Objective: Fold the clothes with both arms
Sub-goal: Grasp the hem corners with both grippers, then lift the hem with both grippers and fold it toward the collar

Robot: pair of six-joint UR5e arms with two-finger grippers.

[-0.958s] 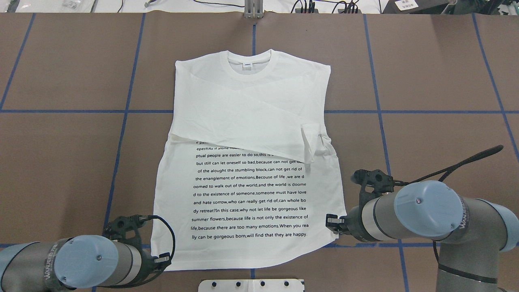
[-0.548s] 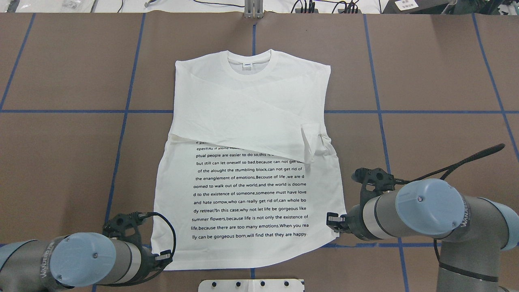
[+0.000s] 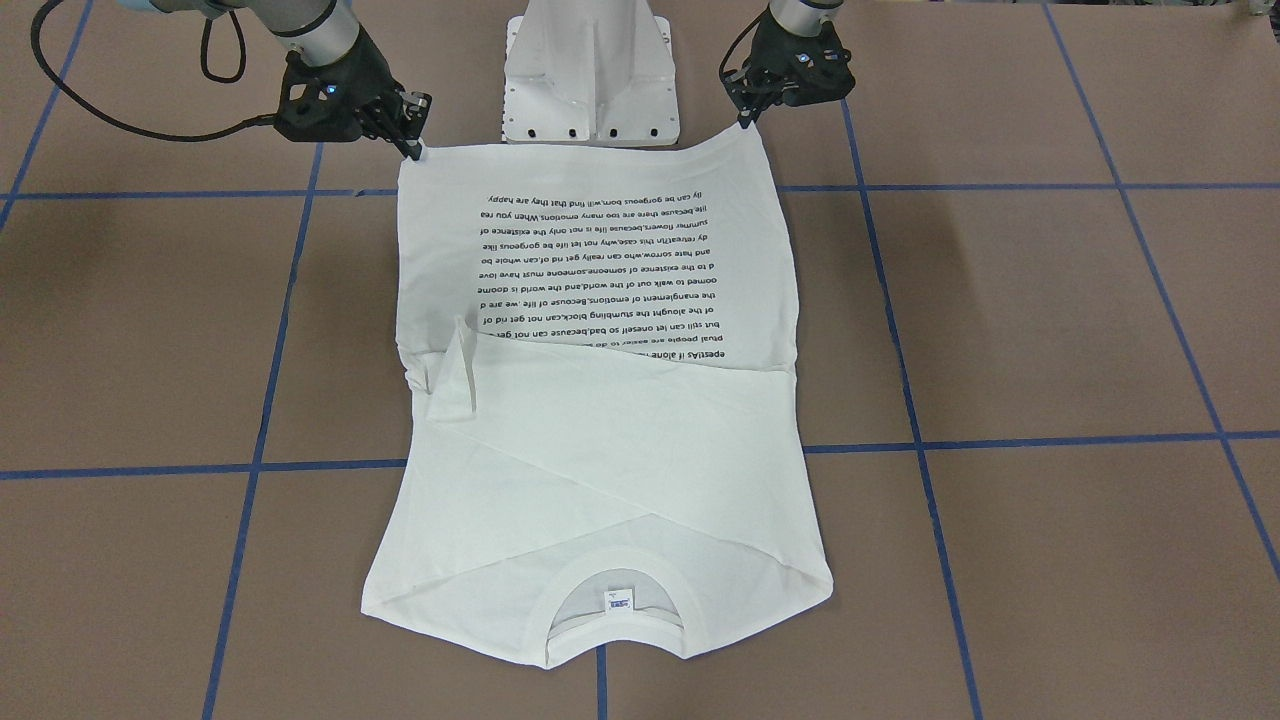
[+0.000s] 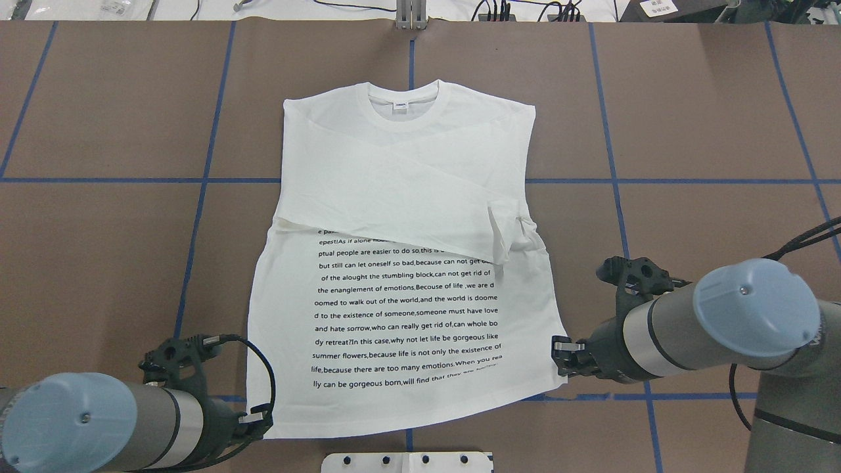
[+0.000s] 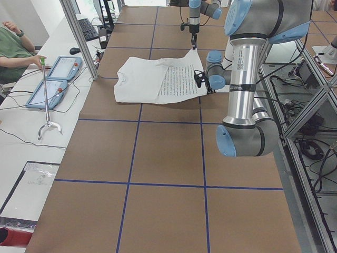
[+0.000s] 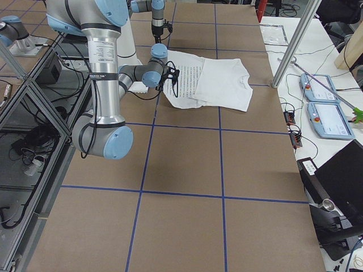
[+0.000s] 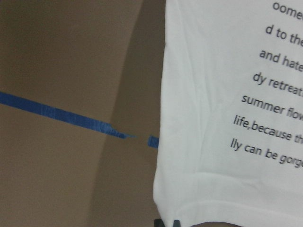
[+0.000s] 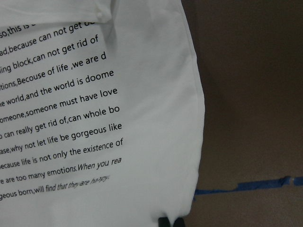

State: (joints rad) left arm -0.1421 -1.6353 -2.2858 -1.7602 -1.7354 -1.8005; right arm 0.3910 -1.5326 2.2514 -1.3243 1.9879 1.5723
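T-shirt [image 4: 401,197] on table [image 4: 690,118], collar away from robot.
Left fingers [image 4: 253,416] at hem's left corner, right fingers [image 4: 560,345] at its right; pedestal base [image 4: 407,462] just robot-side of hem.

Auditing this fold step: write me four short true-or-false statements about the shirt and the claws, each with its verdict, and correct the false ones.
1. The left claw and the right claw each grip a bottom hem corner of the T-shirt. True.
2. The sleeves lie spread out to the sides. False: both are folded across the chest.
3. The printed text faces up. True.
4. The collar is the end nearest the robot. False: it lies at the far end, and the hem is the end by the white pedestal base.
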